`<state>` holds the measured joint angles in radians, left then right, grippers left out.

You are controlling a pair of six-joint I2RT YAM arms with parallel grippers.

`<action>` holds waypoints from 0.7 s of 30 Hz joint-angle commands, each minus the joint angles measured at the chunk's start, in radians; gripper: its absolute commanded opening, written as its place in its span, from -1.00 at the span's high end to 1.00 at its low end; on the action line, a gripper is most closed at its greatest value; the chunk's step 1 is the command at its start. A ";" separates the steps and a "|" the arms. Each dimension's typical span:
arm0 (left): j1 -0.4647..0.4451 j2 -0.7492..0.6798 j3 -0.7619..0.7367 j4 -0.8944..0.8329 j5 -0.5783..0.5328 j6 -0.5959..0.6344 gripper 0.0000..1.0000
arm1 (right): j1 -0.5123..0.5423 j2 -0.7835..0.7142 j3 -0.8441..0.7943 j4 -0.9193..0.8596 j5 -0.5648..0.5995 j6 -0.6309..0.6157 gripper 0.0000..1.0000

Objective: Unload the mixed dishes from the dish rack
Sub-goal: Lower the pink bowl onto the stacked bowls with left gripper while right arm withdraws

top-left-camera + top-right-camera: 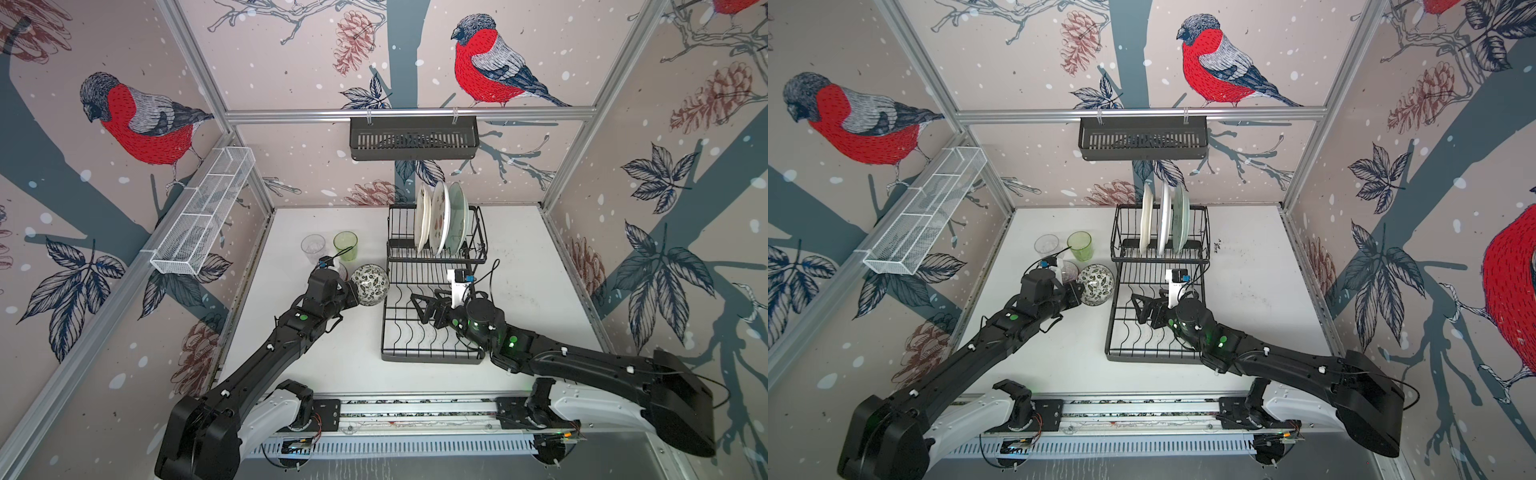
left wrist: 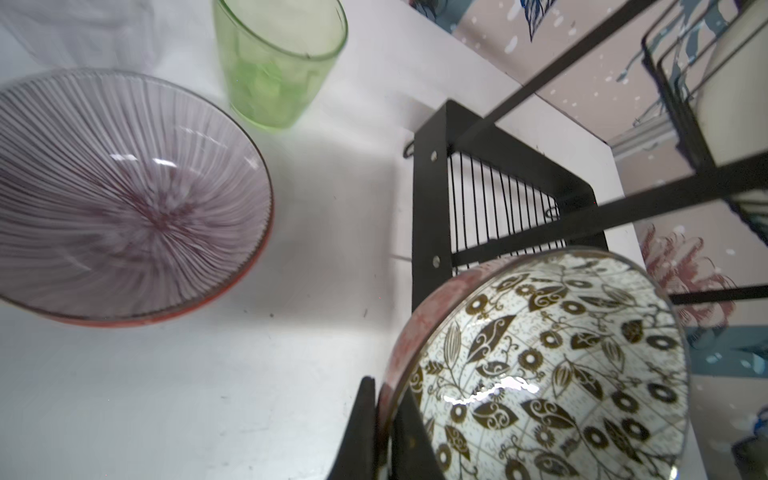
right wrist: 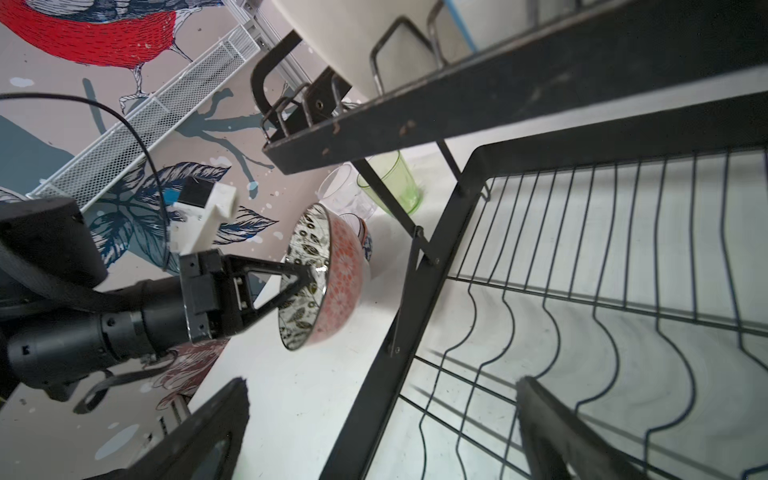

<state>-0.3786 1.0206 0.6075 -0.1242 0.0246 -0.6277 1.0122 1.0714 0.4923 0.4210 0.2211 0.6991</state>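
Left fingers (image 3: 305, 275): mine are closed tight on the rim of the leaf-patterned bowl (image 1: 370, 285), one finger inside the bowl and one against its reddish outer wall
Leaf-patterned bowl: tipped on its side with the mouth turned up and toward my left arm, held just beside the left edge of the dish rack (image 1: 432, 358); whether its lower edge touches the worktop (image 1: 332, 370) I cannot tell
Right fingers (image 1: 429, 309): I have them spread wide with nothing between them, low over the flat wavy-wire tray of the rack
Dish rack: standing on the white worktop; the raised slotted section is at the far end, the flat tray at the end nearer my arms
Plates: three stand on edge, side by side, in the raised slotted section, the plain white plate (image 1: 423, 220) on the left, the watermelon plate (image 1: 439, 222) in the middle, the pale green plate (image 1: 459, 220) on the right
Striped bowl (image 2: 124, 199): upright on the worktop, near the bowl I hold but apart from it; partly hidden by my left wrist in both top views
Green tumbler (image 1: 345, 246): upright on the worktop beyond the striped bowl, left of the raised section
Clear tumbler (image 1: 313, 248): upright just beside the green one, on its left
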 commanded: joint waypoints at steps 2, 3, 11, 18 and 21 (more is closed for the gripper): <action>0.034 0.026 0.052 -0.066 -0.106 0.033 1.00 | -0.010 -0.049 -0.007 -0.060 0.056 -0.082 -0.99; 0.048 0.031 0.061 -0.073 -0.107 0.025 1.00 | -0.012 -0.063 -0.014 -0.063 0.063 -0.089 -0.99; 0.102 0.063 0.127 -0.106 -0.169 0.023 1.00 | -0.077 -0.194 -0.101 -0.047 0.008 -0.093 -0.99; 0.172 0.037 0.133 -0.138 -0.135 0.023 1.00 | -0.099 -0.287 -0.139 -0.074 -0.027 -0.124 -0.99; 0.197 0.024 0.139 -0.170 -0.151 0.032 1.00 | -0.104 -0.311 -0.167 -0.053 -0.061 -0.126 -0.99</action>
<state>-0.1997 1.0554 0.7338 -0.2844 -0.1104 -0.6014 0.9089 0.7757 0.3405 0.3462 0.2016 0.5934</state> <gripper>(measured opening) 0.094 0.995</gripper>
